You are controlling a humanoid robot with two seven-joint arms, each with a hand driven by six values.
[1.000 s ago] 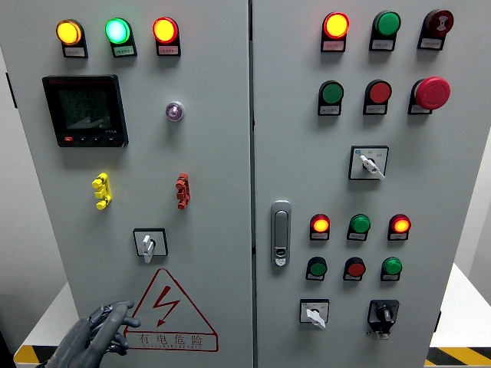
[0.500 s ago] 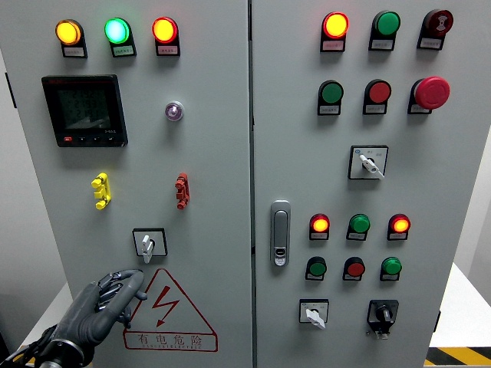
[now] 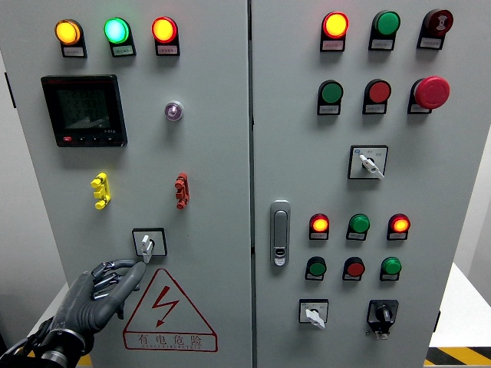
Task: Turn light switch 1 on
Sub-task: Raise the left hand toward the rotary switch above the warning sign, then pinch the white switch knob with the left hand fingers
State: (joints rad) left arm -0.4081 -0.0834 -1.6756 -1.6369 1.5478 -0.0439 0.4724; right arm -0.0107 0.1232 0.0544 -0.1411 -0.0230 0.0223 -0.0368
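Hiding sticker's corner: nothing

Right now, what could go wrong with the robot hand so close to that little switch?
The left robot hand comes at the rotary switch from below, one finger near its knob, so that finger might slide off instead of turning it. The curled fingers might also scrape the warning triangle sticker just beside them.

The single head view faces the grey control cabinet (image 3: 253, 153) squarely, close up.
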